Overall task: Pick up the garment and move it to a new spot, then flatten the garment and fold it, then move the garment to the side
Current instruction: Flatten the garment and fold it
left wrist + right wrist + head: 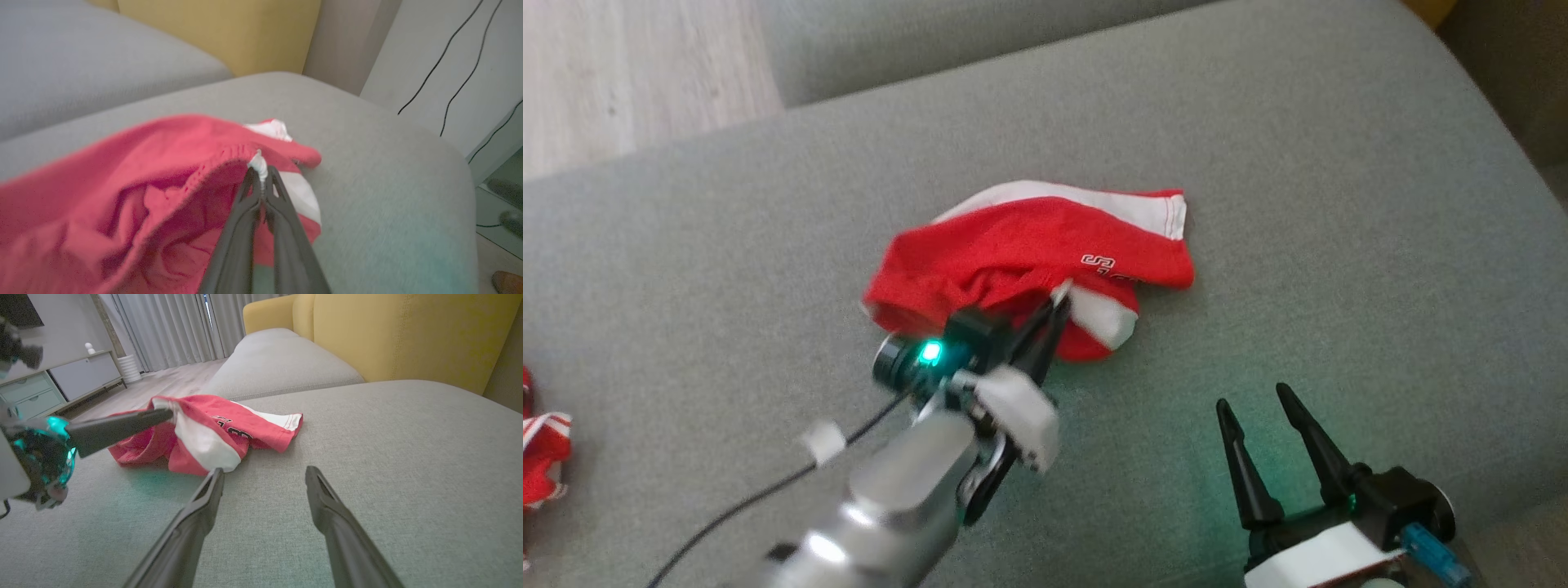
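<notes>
- The garment (1029, 237), red with white panels and some lettering, lies crumpled about the middle of the grey seat cushion (1339, 204), well clear of its edges.
- The left end effector (1058, 304) is pinched fully closed on a small white bit of cloth at the garment's near hem. The left wrist view shows that bit squeezed between the fingertips.
- The right end effector (1252, 394) stands wide open with nothing in it, over the near right part of the cushion, apart from the garment.
- Progress, as I judge it: this is the very start. The grip for the first pick-up is made, but most of the cloth rests on the cushion, so the lift is hardly begun. Moving it to a new spot, flattening, folding and setting it aside are all left.
- Count: one garment in hand; one other red-and-white cloth (543, 453) at the cushion's left edge, only partly visible; two end effectors; one cushion carrying it all.
</notes>
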